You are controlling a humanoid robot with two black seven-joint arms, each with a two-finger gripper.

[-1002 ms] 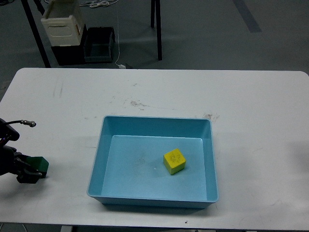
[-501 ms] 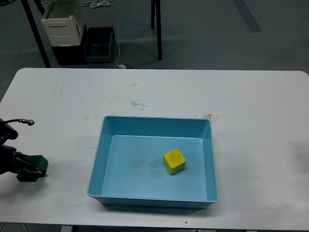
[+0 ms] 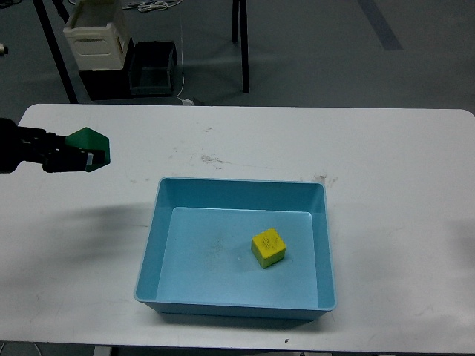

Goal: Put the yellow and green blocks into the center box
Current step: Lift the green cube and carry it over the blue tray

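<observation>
One green block (image 3: 88, 147) sits clamped in the left gripper (image 3: 77, 159) at the frame's upper left; the yellow block (image 3: 268, 248) lies inside the blue box (image 3: 151, 251).

Smooth blue plastic box (image 3: 148, 256) on a scuffed, matt white table (image 3: 386, 156).

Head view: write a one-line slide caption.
Left end effector holds the green block above the white table, left of the blue box containing the yellow block.
</observation>
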